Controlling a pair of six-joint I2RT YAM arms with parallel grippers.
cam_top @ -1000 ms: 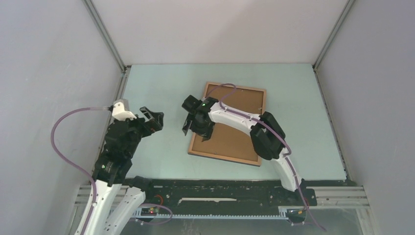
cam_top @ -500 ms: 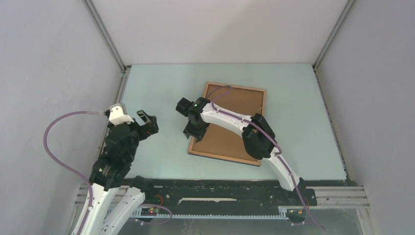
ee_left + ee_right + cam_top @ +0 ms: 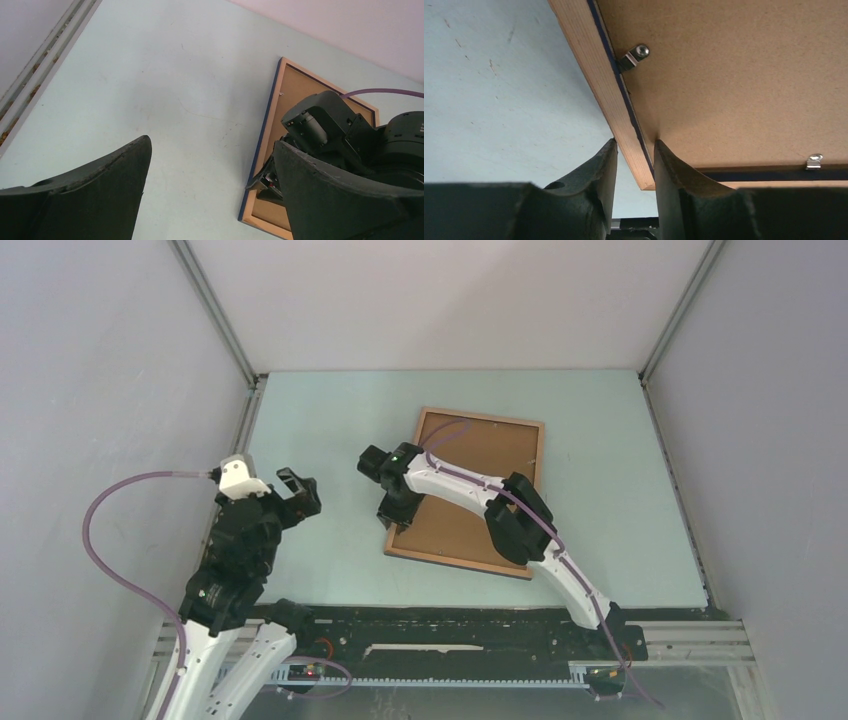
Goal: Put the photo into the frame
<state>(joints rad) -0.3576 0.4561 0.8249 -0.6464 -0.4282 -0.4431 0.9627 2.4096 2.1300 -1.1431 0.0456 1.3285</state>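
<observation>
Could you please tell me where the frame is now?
In the top view the frame lies back-up on the table, right of centre, its near-left corner between the right gripper's closing fingers.

Frame [image 3: 505, 445] on table [image 3: 330, 420] (back up)

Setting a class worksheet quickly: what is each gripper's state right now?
Left gripper: open, holding nothing.
Right gripper: closing on the frame, at its wooden edge near a corner.

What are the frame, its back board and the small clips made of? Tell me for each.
Frame: probably bare wood, light tan, matte, with faint streaks along the rim. Back board: likely pressed fibreboard, flat brown, finely speckled, no grain. Clips: shiny silver metal.
</observation>
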